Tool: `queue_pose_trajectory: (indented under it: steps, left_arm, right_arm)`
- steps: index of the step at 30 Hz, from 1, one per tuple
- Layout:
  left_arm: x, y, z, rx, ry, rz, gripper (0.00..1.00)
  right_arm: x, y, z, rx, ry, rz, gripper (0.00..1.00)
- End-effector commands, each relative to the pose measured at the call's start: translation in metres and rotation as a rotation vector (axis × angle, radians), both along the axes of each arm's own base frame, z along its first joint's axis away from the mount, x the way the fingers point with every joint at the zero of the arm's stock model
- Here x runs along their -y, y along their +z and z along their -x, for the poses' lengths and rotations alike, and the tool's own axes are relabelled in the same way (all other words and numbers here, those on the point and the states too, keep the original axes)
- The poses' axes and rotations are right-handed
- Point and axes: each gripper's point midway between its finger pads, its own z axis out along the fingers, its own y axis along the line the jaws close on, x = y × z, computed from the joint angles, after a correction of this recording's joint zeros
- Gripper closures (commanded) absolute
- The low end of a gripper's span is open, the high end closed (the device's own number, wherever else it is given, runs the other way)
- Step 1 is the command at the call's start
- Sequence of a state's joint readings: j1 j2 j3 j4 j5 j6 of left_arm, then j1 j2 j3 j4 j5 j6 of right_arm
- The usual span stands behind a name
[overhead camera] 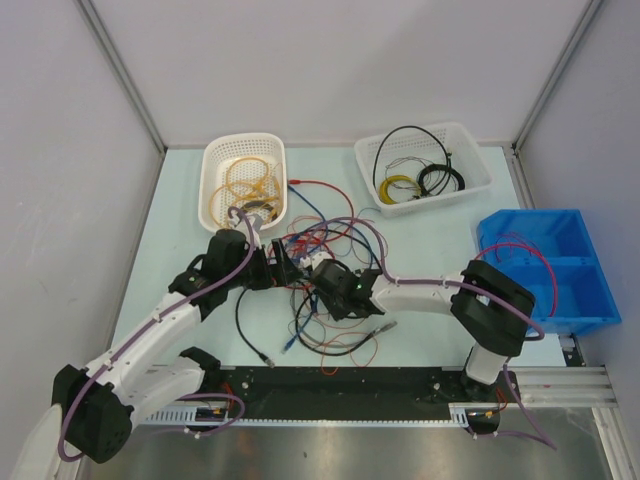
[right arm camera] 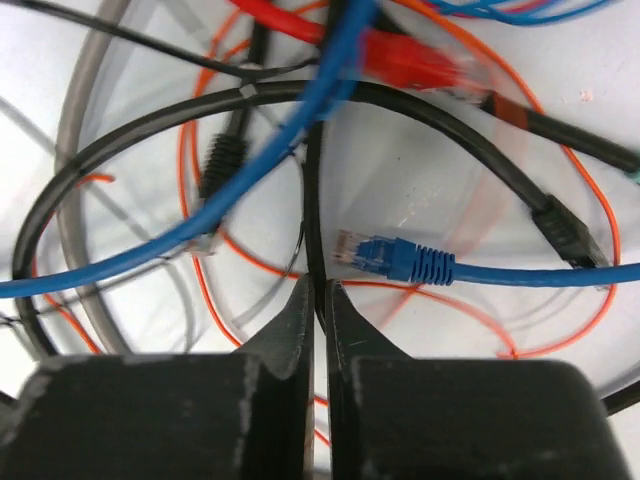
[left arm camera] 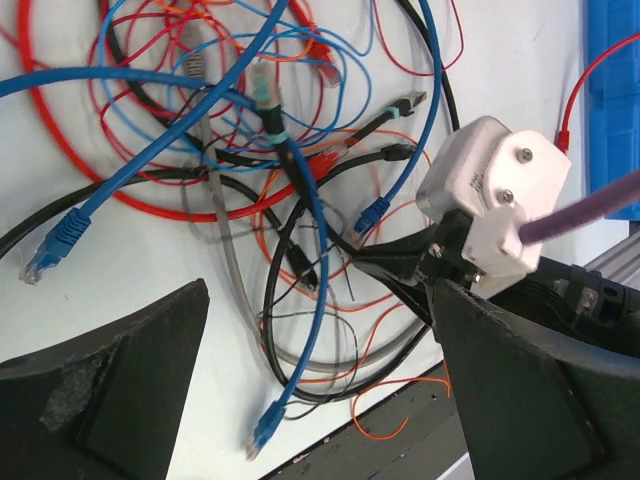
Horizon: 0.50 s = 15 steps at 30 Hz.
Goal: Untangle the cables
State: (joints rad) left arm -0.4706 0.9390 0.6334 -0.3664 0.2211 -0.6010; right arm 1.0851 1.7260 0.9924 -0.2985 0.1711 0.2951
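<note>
Cables (overhead camera: 322, 240) spread to table's (overhead camera: 180, 200) near edge, right hand (right arm camera: 320, 287) pinching one.

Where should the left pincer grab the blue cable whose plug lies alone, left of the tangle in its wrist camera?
Grip the blue cable just behind its plug, from straight above, jaws across the cord. That short stretch lies flat and alone on the table before meeting the red loop, so nothing else gets pinched.
</note>
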Motion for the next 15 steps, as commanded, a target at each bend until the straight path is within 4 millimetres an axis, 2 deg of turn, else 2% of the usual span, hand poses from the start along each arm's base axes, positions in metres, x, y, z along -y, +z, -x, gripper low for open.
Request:
queue_pose_trajectory:
  steps: [1,3,5,6,7,8,10,12,15]
  left_arm:
    - [-0.002,0.003,-0.001,0.02,-0.002,-0.002,0.0]
    - [-0.004,0.006,-0.003,0.035,0.007,-0.006,0.01]
    - [-0.005,0.007,-0.004,0.043,0.017,-0.007,0.0]
    - [-0.005,0.008,-0.005,0.047,0.017,-0.005,0.0]
    - [-0.005,0.009,-0.005,0.049,0.019,-0.003,0.0]
    - [-0.005,0.009,-0.006,0.049,0.021,0.0,0.01]
    - [-0.003,0.012,-0.007,0.057,0.021,0.012,0.0]
    - [-0.001,0.016,-0.009,0.064,0.023,0.027,0.0]
    - [0.003,0.022,-0.011,0.08,0.022,0.054,0.0]
  right_arm:
    - [-0.003,0.054,-0.005,0.082,-0.041,-0.086,1.0]
    - [0.003,0.082,-0.006,0.111,-0.06,-0.118,1.0]
    - [0.006,0.133,-0.014,0.184,-0.084,-0.195,1.0]
    - [0.016,0.144,-0.014,0.193,-0.089,-0.177,1.0]
    - [0.018,0.169,-0.021,0.229,-0.105,-0.202,1.0]
    - [0.029,0.187,-0.02,0.245,-0.108,-0.21,1.0]
    - [0.039,0.211,-0.026,0.28,-0.125,-0.224,1.0]
    - [0.046,0.245,-0.028,0.314,-0.141,-0.272,1.0]
    - [0.049,0.275,-0.029,0.333,-0.159,-0.363,1.0]
